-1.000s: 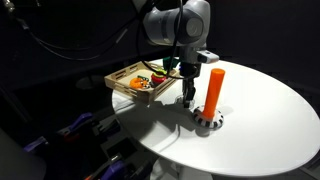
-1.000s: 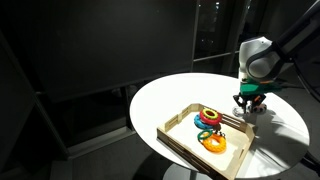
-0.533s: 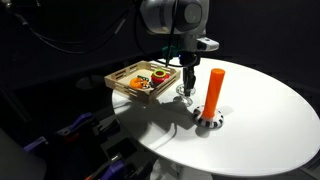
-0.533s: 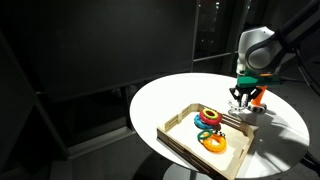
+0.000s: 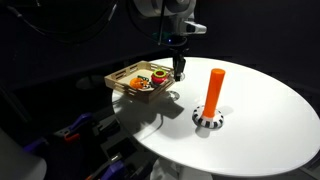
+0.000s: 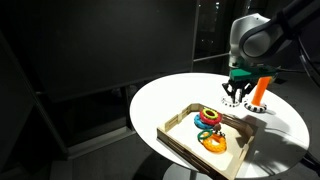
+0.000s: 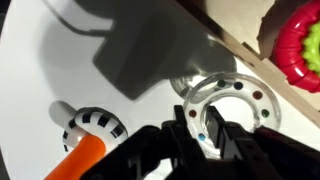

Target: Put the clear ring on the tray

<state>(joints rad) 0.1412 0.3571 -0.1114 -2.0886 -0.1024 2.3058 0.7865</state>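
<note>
The clear ring (image 7: 240, 100) is transparent with small coloured dots, and in the wrist view it sits pinched by its rim between my gripper (image 7: 196, 138) fingers. My gripper (image 5: 179, 70) is shut on it and holds it above the white table, just beside the near corner of the light-wood tray (image 5: 124, 86). In the first exterior view the ring itself is hard to make out. The tray (image 6: 181, 141) holds several coloured rings, and my gripper (image 6: 234, 97) hangs beside its near corner. The tray's wooden edge (image 7: 240, 30) shows in the wrist view.
An orange peg (image 5: 214, 88) stands upright on a black-and-white checkered ring (image 5: 208, 121) on the round white table (image 5: 270, 120). It also shows in the wrist view (image 7: 85, 160). A red ring (image 7: 300, 45) lies in the tray.
My gripper has risen from the table beside the orange peg and moved toward the tray, carrying the clear ring up with it.
</note>
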